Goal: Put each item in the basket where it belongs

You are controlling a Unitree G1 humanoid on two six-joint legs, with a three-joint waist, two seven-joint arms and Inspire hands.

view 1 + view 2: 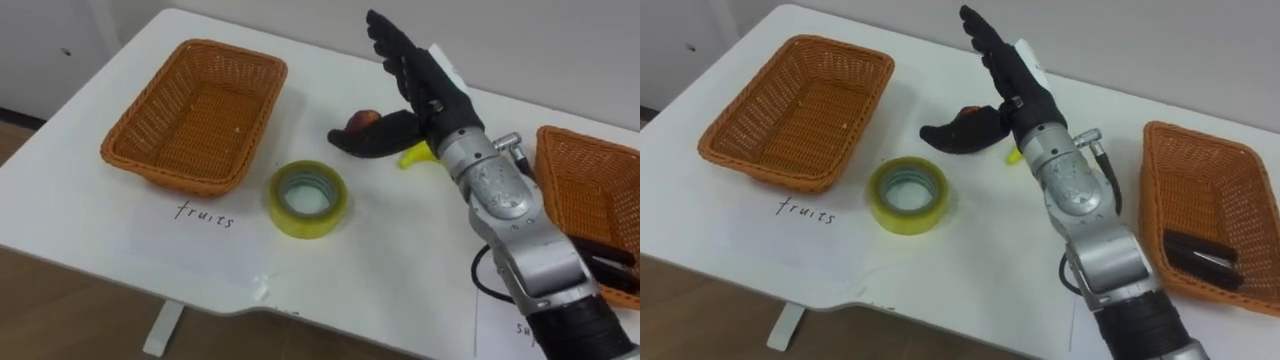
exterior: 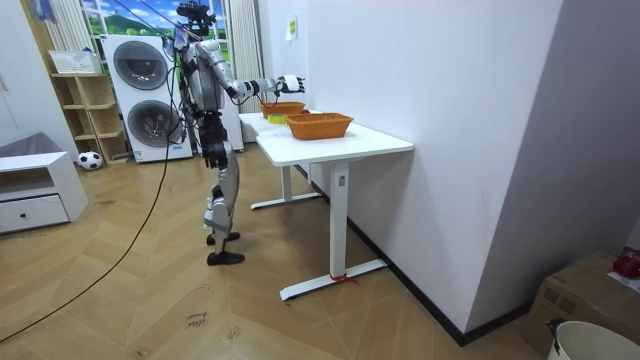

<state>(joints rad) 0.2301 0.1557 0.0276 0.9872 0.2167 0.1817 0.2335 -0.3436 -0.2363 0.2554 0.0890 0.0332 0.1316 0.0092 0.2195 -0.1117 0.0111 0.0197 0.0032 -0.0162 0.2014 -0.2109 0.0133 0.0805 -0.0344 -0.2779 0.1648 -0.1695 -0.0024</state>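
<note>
Fingers (image 1: 390,45) of the right hand (image 1: 432,95) are straight and spread, thumb out sideways, grasping nothing. Just behind the thumb lies a small round red fruit (image 1: 364,119), with a yellow item (image 1: 417,155) half hidden beside the wrist. A glossy yellow tape roll (image 1: 308,198) lies on the white surface (image 1: 400,260). The woven left basket (image 1: 150,100) is empty; the right basket (image 1: 1170,160) holds dark objects (image 1: 1202,255).

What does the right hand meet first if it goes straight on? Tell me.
Nothing on the table, as far as I can see: the open right hand points past the table's far edge, so the wall would likely come first. The red fruit lies under its thumb, off that line.
</note>
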